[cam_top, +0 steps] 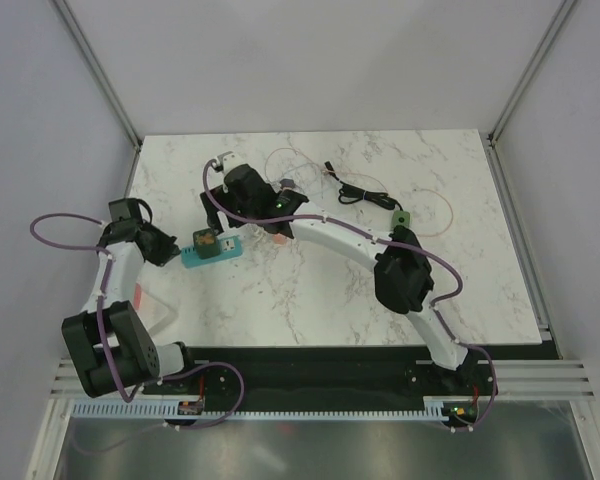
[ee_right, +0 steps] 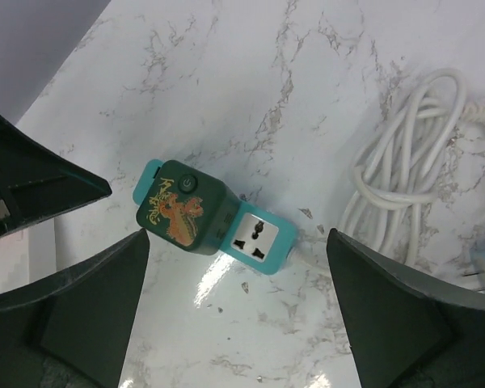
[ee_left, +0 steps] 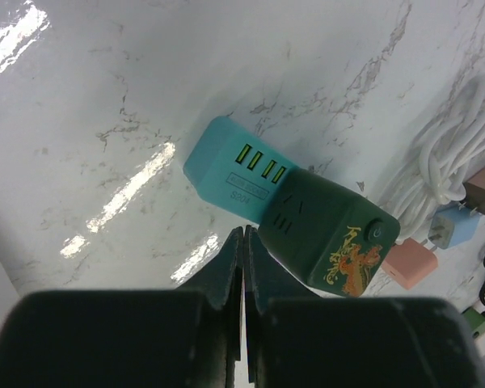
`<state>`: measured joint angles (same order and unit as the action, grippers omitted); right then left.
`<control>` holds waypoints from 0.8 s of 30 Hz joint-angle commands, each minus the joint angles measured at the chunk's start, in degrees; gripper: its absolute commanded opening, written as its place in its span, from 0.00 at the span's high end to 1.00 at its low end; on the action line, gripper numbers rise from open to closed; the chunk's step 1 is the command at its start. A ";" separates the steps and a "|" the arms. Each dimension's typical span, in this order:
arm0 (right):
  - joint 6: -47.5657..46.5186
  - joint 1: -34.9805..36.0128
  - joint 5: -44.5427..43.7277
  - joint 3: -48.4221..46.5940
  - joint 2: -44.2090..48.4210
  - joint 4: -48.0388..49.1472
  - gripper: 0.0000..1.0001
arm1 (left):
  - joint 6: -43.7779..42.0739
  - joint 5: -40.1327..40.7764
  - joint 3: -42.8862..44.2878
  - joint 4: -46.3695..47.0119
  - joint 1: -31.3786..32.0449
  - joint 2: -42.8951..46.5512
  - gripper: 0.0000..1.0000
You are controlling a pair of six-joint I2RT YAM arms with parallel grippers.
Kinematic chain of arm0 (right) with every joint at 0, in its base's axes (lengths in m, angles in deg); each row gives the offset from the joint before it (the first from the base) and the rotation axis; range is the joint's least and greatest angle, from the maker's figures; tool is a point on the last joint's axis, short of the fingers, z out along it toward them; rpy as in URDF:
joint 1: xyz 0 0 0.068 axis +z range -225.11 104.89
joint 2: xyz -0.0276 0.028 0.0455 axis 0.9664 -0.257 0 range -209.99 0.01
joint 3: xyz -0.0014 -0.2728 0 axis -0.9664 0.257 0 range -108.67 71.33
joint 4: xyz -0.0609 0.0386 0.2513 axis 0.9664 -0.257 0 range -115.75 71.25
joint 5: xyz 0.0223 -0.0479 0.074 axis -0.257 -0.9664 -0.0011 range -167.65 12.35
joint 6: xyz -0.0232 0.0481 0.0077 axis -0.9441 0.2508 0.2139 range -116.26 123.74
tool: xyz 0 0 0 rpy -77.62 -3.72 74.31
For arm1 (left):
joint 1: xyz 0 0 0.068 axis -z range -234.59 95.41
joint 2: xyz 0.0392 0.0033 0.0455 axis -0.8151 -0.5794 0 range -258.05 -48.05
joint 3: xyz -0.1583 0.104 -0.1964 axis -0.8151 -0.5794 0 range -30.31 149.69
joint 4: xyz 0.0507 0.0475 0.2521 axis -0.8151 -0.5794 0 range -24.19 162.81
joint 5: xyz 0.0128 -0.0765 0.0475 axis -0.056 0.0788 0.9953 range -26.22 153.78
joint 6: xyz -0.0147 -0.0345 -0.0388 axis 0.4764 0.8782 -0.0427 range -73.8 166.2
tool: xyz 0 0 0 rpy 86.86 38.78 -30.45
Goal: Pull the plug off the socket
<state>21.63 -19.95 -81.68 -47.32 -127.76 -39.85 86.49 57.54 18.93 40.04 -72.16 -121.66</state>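
**Left to right.** The left gripper (ee_left: 242,238) has its two dark, wedge-shaped fingers pressed flat together and holds nothing. Its tips lie just beside the lower corner of the plug (ee_left: 327,238).

The plug is a dark green, matte plastic block with rounded edges. It has a gold-and-orange dragon motif and a round button on one face, and narrow slots on another. It sits seated against the socket (ee_left: 226,174), just ahead of the left fingertips.

The socket is a teal, smooth-sided block. It carries a row of four yellow-green ports, and the right wrist view shows a white multi-pin outlet face.

The socket lies on the table (cam_top: 310,300), which is glossy white marble with grey veins.

The right gripper (ee_right: 236,236) is spread wide. One black finger stands on each side of the plug-and-socket pair, and neither touches it.

Beyond the right finger lies a coiled white cable (ee_right: 396,162), round and rubbery. A pink adapter (ee_left: 410,263) and a pale blue adapter (ee_left: 453,230), both small and boxy, lie beside the cable.
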 commanded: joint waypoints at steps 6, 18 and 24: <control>9.35 6.01 -14.15 -8.44 -8.81 -2.37 0.02 | 2.16 -1.76 -2.13 6.41 -1.69 -4.52 0.98; 9.89 7.95 -17.50 -8.96 -11.01 0.98 0.02 | 4.88 -3.07 -2.56 6.49 -2.74 -9.63 0.98; 6.72 9.18 -20.22 -11.69 -13.56 1.85 0.02 | 4.79 -4.31 -3.35 7.02 -2.92 -10.07 0.98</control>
<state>30.35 -12.00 -99.06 -55.72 -139.97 -39.90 89.83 54.39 16.30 45.68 -74.80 -131.45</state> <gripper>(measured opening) 0.982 0.026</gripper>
